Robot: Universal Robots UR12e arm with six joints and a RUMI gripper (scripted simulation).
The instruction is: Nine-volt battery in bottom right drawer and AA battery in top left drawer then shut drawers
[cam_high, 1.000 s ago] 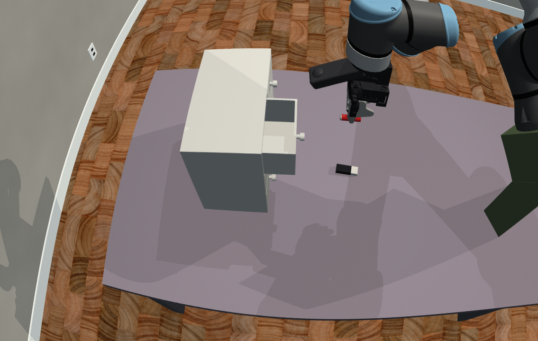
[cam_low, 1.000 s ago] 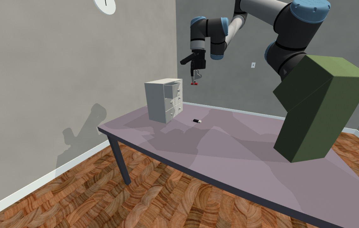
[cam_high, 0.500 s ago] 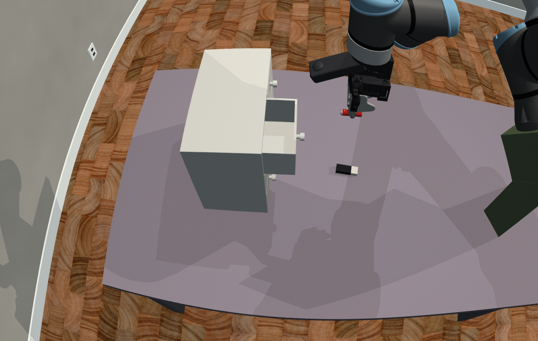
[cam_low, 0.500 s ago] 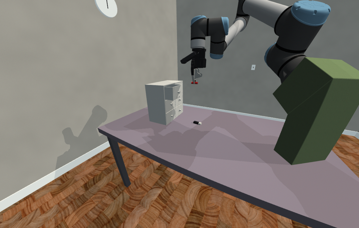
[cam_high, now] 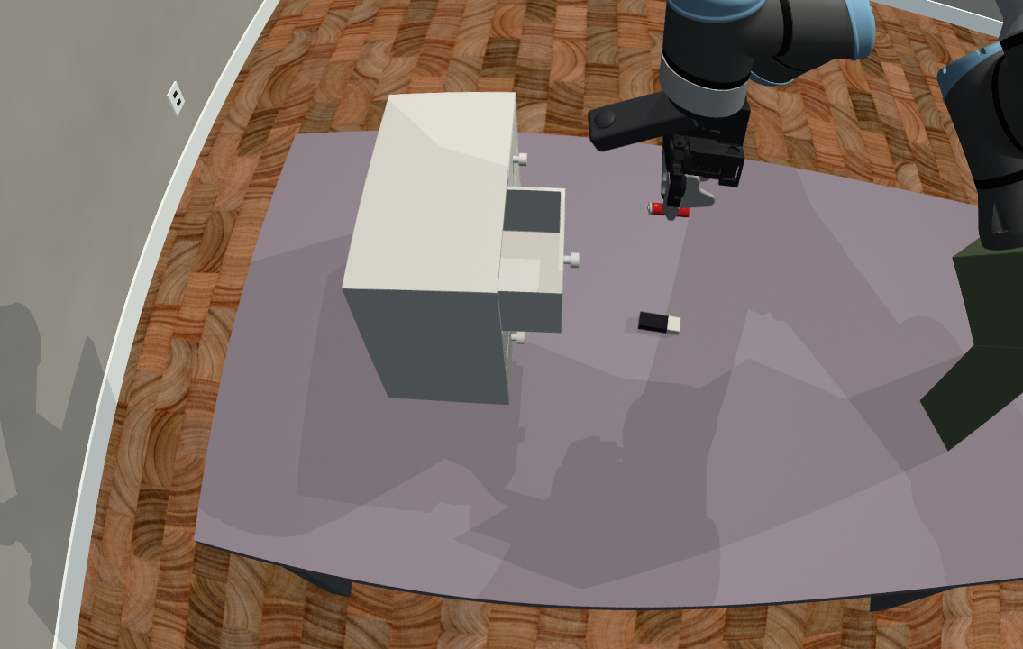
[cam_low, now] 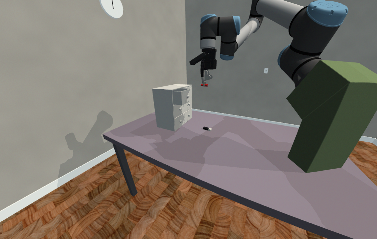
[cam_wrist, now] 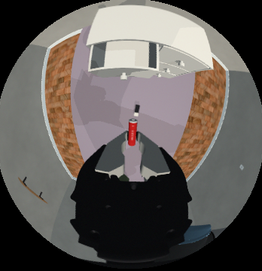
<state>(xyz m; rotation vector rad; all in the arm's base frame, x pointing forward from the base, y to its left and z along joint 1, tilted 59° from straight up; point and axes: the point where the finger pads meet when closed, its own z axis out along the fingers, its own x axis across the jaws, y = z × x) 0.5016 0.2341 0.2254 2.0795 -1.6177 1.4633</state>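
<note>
AA battery (cam_high: 680, 212) (cam_low: 206, 85) (cam_wrist: 132, 132) is hanging pinched in the hand (cam_high: 671, 213) (cam_low: 204, 84) (cam_wrist: 132, 132), maybe risking falling outside the open drawer (cam_high: 562, 242) (cam_low: 185, 98) (cam_wrist: 108, 71) if let go early.

- Top view: up high, peering steeply down at the worktop (cam_high: 580, 516) (cam_low: 243, 166) (cam_wrist: 105, 94), chest (cam_high: 426, 193) (cam_low: 164, 108) (cam_wrist: 146, 26) left of centre!
- Exterior: further back, off one side, looking across and gently down, worktop edge and a leg in shot!
- Wrist: right up by the tool (cam_high: 684, 197) (cam_low: 204, 78) (cam_wrist: 132, 132), wide and round, facing past it to the chest!
- Top and exterior share chest, worktop, arm!
</note>
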